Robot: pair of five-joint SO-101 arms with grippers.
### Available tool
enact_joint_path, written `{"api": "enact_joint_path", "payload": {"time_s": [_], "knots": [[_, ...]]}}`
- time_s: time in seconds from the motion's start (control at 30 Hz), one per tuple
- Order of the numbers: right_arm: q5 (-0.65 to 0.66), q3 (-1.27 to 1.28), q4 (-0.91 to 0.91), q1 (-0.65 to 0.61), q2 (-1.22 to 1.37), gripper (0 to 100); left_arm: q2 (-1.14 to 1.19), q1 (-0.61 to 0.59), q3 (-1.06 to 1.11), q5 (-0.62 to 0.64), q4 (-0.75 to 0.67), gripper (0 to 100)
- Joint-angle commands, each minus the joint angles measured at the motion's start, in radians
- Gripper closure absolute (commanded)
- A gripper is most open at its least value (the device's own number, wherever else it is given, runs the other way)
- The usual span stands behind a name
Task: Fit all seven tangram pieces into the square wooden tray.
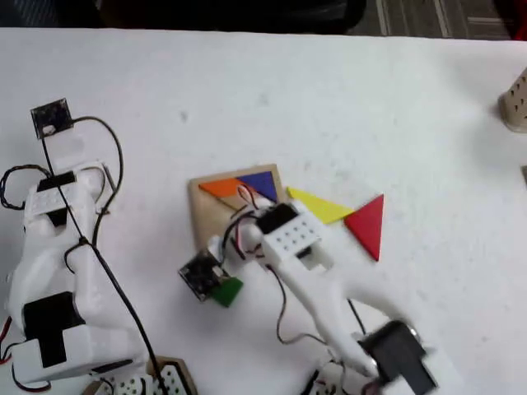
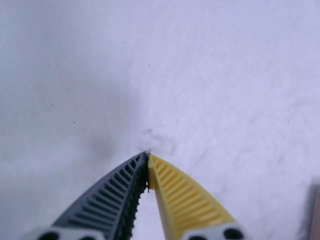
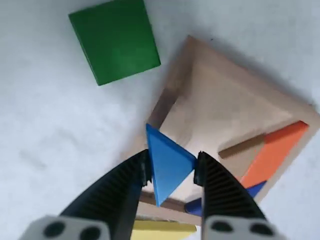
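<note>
We hold the blue triangle (image 3: pixel 169 175) pinched in the right gripper (image 3: pixel 170 167), above the wooden tray (image 3: pixel 247 80) edge. Risk: it's tilted and could snag the rim and jam. Left gripper (image 2: pixel 148 156) is closed and empty over the table (image 2: pixel 225 75).

Most of the tray (image 3: pixel 225 100) floor is sitting open, though the orange piece (image 3: pixel 272 152) is hogging one corner. The right tool (image 3: pixel 172 162), clamping the blue triangle (image 3: pixel 167 172), is blocking the rim, and the green square (image 3: pixel 115 40) is crowding just outside. The far tabletop (image 1: pixel 329 99) is giving plenty of passing room.

left claw (image 2: pixel 148 161): tips together, arm seemingly folded | right claw (image 3: pixel 172 166): clamping blue triangle (image 3: pixel 166 172), arm extended
</note>
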Motion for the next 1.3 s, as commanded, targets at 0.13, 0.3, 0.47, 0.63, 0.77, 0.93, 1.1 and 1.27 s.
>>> {"api": "enact_joint_path", "payload": {"time_s": [0.13, 0.3, 0.47, 0.63, 0.77, 0.93, 1.1, 1.27], "knots": [[-0.037, -0.193, 0.131, 0.033, 0.025, 65.9, -0.004, 0.021, -0.009, -0.011, -0.026, 97], [-0.11, -0.239, 0.15, 0.044, 0.019, 62.6, -0.004, 0.021, -0.009, -0.011, -0.026, 97], [-0.276, -0.299, 0.335, 0.108, -0.082, 74.8, -0.004, 0.021, -0.009, -0.011, -0.026, 97], [-0.482, -0.221, 0.487, 0.128, -0.248, 99.0, -0.005, 0.053, -0.008, -0.011, -0.009, 97], [-0.891, -0.068, 0.426, 0.17, -0.38, 97.7, -0.013, 0.114, -0.011, -0.123, 0.06, 98], [-1.217, 0.035, 0.41, 0.452, -0.492, 98.2, -0.016, 0.165, -0.017, -0.189, 0.094, 98], [-1.321, 0.157, 0.346, 0.734, -0.532, 98.1, -0.099, 0.294, -0.077, -0.195, 0.296, 98], [-1.338, 0.241, 0.321, 1.004, -0.532, 98.1, -0.302, 0.544, -0.023, -0.284, 0.405, 98]]}}
